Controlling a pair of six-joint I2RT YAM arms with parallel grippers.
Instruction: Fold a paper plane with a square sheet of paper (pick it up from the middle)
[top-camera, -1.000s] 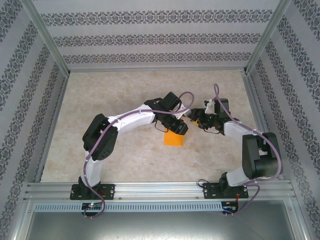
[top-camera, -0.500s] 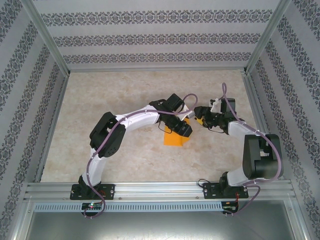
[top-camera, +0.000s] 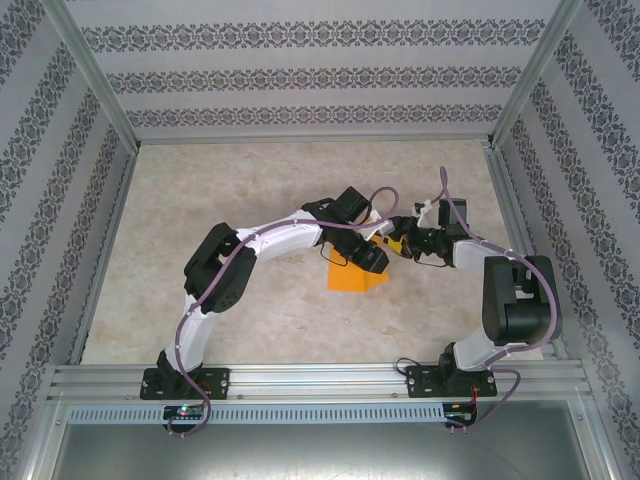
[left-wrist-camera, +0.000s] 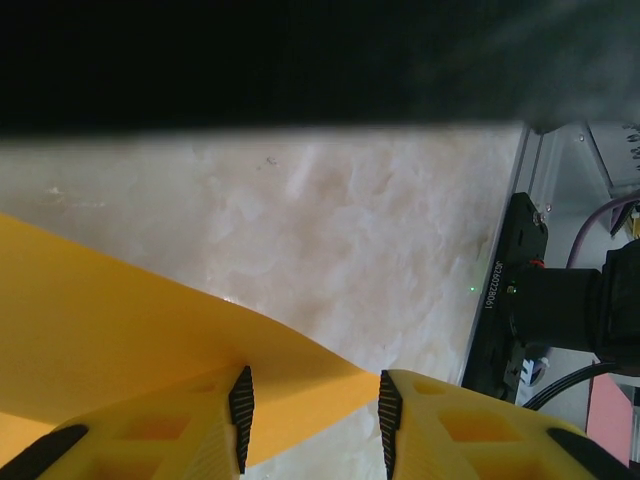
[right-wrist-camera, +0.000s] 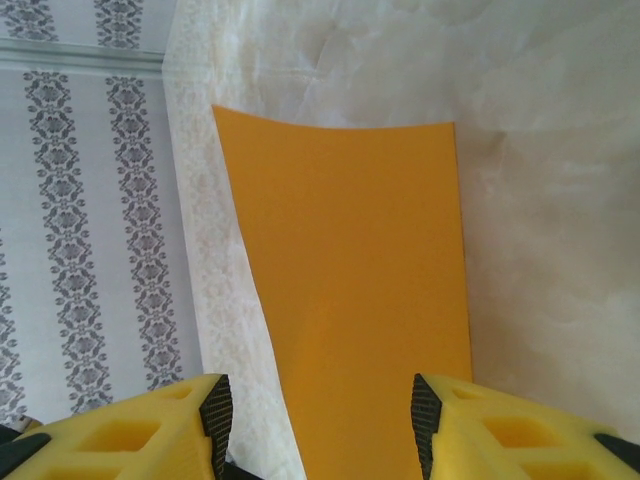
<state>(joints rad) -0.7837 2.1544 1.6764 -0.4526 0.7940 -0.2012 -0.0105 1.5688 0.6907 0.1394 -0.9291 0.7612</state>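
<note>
- the square sheet of paper sits mid-table, just below both wrists; bright orange, near edge flat on the table, part beside the left gripper looks raised
- Left wrist view: left gripper jaws apart with a clear gap; a corner of the sheet reaches into that gap, bowed upward; nothing clamped, so read as not gripped
- Right wrist view: right gripper jaws wide; sheet runs away from between them as a long strip; contact cannot be told
- Handling (judgement): very light, thin, floppy; bows on its own, takes a lasting crease if pinched hard, likely slides on the smooth marbled top; jaws must close right down to hold it
- Where to hold (judgement): mid-edge, not a corner, to avoid droop and twist; other gripper pins the opposite side
- Around: patterned walls and aluminium rail, well apart from the sheet
- In the way: right gripper close to the left over one small sheet; purple cables loop above; the grippers may knock each other
</note>
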